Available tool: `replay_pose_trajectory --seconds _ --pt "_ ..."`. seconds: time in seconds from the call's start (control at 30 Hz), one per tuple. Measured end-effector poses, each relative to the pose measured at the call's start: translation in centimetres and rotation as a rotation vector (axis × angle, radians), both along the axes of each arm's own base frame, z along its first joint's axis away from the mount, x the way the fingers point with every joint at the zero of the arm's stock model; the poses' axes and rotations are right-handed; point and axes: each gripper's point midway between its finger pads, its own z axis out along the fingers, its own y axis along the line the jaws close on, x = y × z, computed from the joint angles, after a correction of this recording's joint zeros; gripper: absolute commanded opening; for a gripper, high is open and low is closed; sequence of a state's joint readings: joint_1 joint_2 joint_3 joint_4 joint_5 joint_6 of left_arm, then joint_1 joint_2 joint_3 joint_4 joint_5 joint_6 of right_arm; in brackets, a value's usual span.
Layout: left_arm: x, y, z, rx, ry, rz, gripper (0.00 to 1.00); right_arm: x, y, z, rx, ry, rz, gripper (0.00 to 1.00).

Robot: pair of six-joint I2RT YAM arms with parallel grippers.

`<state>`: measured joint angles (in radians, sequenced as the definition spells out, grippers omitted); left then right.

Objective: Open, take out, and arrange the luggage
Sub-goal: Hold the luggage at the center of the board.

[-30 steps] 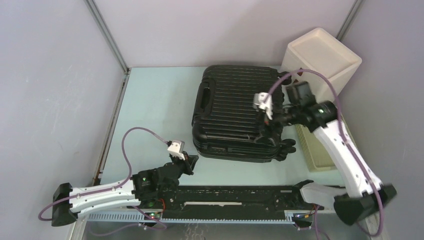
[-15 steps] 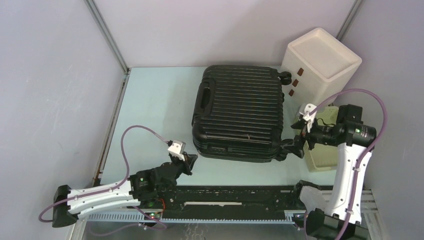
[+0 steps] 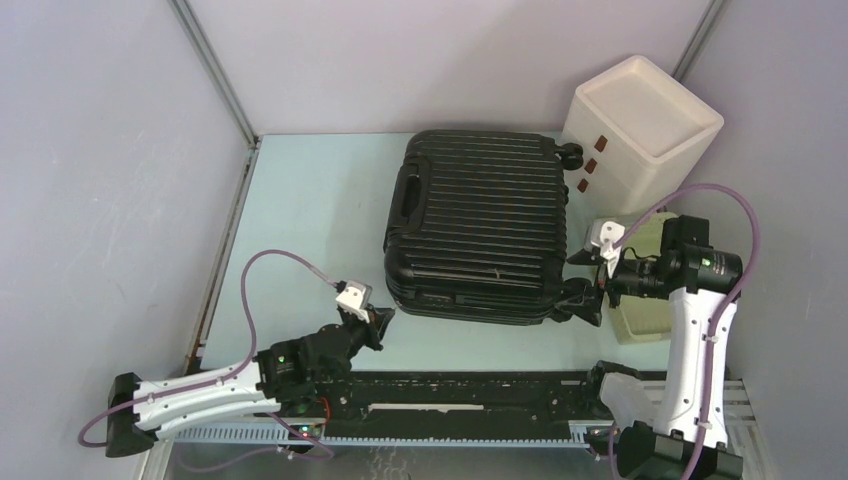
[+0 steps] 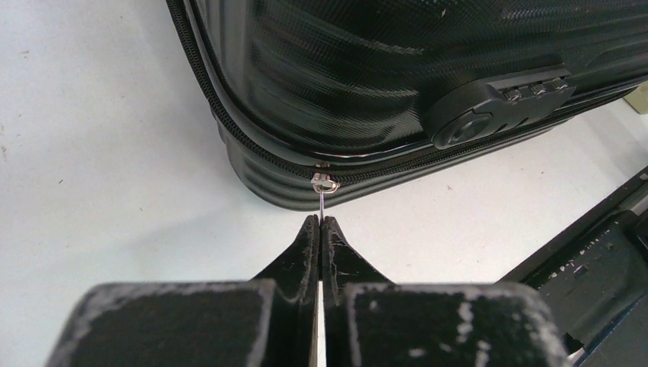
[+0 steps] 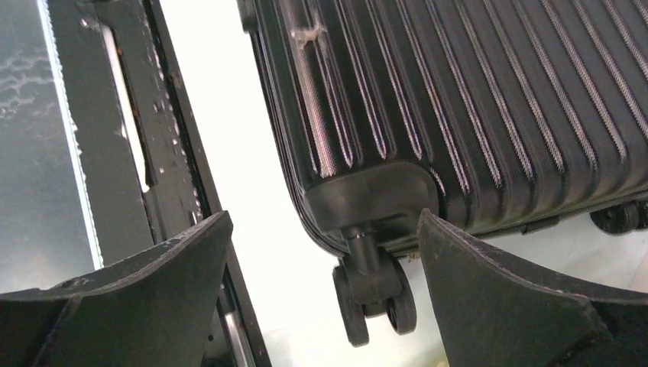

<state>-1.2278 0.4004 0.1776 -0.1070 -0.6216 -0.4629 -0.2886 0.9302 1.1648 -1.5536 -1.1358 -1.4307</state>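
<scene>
The luggage is a black ribbed hard-shell suitcase lying flat and zipped shut in the middle of the table. My left gripper is at its near left corner, shut on the thin metal zipper pull, which runs from the slider into my closed tips. My right gripper is open beside the near right corner, its wide jaws on either side of the corner's double wheel without touching it. The ribbed shell fills the upper right of the right wrist view.
A white three-drawer box stands at the back right, close to the suitcase's far wheel. A pale yellow basket lies under my right arm. A black rail runs along the near table edge. Walls close the left and back.
My right arm has swung from above the suitcase's right side out to its near right wheel, jaws staying open. The left gripper has stayed on the zipper pull.
</scene>
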Motion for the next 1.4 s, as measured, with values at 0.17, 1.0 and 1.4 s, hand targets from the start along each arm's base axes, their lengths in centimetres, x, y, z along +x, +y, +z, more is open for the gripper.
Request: replay_pose_trajectory --seconds 0.17,1.0,1.4 --pt "0.2 0.0 -0.1 0.005 0.003 0.002 0.00 0.1 -1.6 -1.7 -0.123 0.025 -0.019 0.98" --pt "0.2 -0.4 -0.7 0.003 0.005 -0.022 0.00 1.9 -2.1 -6.2 -0.375 0.167 0.085 0.77" --pt "0.4 -0.3 -1.2 -0.007 0.020 0.003 0.00 2.4 -2.3 -7.9 -0.507 0.072 0.141 0.37"
